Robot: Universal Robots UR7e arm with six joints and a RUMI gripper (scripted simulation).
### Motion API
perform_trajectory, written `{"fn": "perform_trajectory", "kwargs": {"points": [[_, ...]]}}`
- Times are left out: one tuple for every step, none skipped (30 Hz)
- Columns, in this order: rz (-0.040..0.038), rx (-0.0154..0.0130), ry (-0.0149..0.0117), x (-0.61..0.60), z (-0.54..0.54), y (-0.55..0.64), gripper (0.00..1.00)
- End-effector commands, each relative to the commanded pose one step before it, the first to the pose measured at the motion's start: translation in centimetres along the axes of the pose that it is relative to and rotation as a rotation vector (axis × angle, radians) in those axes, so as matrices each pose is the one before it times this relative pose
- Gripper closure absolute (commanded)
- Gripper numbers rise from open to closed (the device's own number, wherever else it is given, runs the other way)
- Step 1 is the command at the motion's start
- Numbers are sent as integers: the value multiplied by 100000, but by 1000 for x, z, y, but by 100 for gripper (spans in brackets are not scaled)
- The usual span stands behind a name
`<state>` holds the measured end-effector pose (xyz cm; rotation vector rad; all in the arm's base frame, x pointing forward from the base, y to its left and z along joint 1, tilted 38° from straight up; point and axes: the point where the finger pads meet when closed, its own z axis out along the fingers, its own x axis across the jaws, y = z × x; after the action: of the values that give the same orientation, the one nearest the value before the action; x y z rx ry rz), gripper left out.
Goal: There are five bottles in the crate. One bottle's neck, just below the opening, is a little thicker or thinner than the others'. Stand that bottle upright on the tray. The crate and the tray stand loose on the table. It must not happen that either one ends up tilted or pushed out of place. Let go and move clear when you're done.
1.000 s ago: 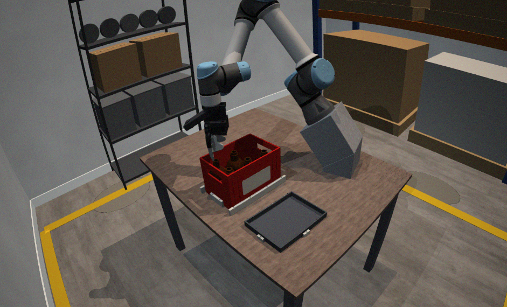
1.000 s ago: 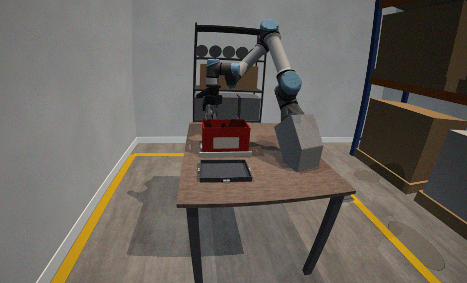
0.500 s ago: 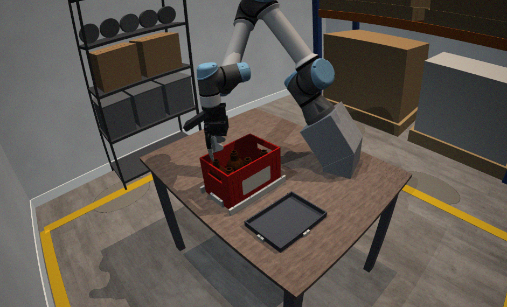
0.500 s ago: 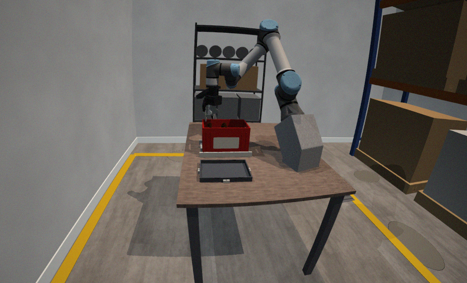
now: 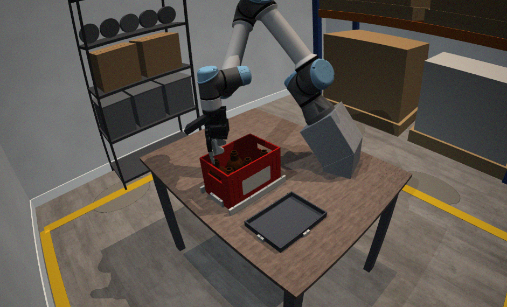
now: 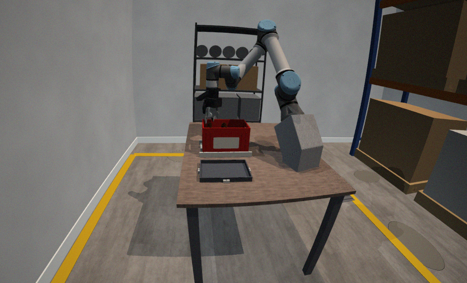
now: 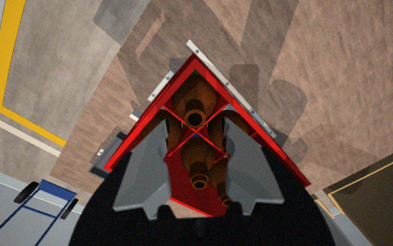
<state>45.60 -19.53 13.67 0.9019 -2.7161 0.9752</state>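
Note:
The red crate (image 5: 242,167) stands on the wooden table, on a pale base plate, with brown bottles (image 5: 234,160) upright in its cells. The black tray (image 5: 285,220) lies empty in front of it and shows in the exterior view too (image 6: 225,171). My gripper (image 5: 214,152) points straight down at the crate's far left corner, its fingertips at about rim height. In the wrist view the gripper (image 7: 196,126) has its fingers apart and holds nothing. One bottle mouth (image 7: 195,117) lies between the fingertips below them. Two more bottle mouths (image 7: 200,179) show nearer the wrist.
The arm's grey base block (image 5: 333,139) stands tilted on the table to the right of the crate. A black shelf rack (image 5: 133,76) with boxes stands behind the table's left side. The tray sits close to the table's front edge.

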Motion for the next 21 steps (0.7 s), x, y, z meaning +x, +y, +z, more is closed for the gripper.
{"fn": "perform_trajectory", "kwargs": {"points": [[-35, -75, -18, 44, 668, 80, 62], [0, -1, -1, 0, 124, 0, 62], [0, 0, -1, 0, 123, 0, 62], [0, 0, 0, 1, 121, 0, 62], [0, 0, -1, 0, 119, 0, 62], [0, 0, -1, 0, 117, 0, 62], [0, 0, 0, 0, 113, 0, 62], [0, 0, 0, 0, 110, 0, 62], [0, 0, 0, 0, 106, 0, 62], [0, 0, -1, 0, 101, 0, 62], [0, 0, 0, 0, 96, 0, 62], [0, 0, 0, 0, 91, 0, 62], [0, 0, 0, 0, 85, 0, 62], [0, 0, 0, 0, 0, 0, 62], [0, 0, 0, 0, 0, 0, 62], [2, 12, 16, 5, 78, -5, 62], [7, 9, -4, -2, 71, -8, 62], [3, 4, -2, -1, 66, -4, 62], [1, 1, -1, 0, 61, -1, 62], [0, 1, 0, 0, 55, 0, 62], [1, 2, 0, 0, 48, -1, 62]]}}
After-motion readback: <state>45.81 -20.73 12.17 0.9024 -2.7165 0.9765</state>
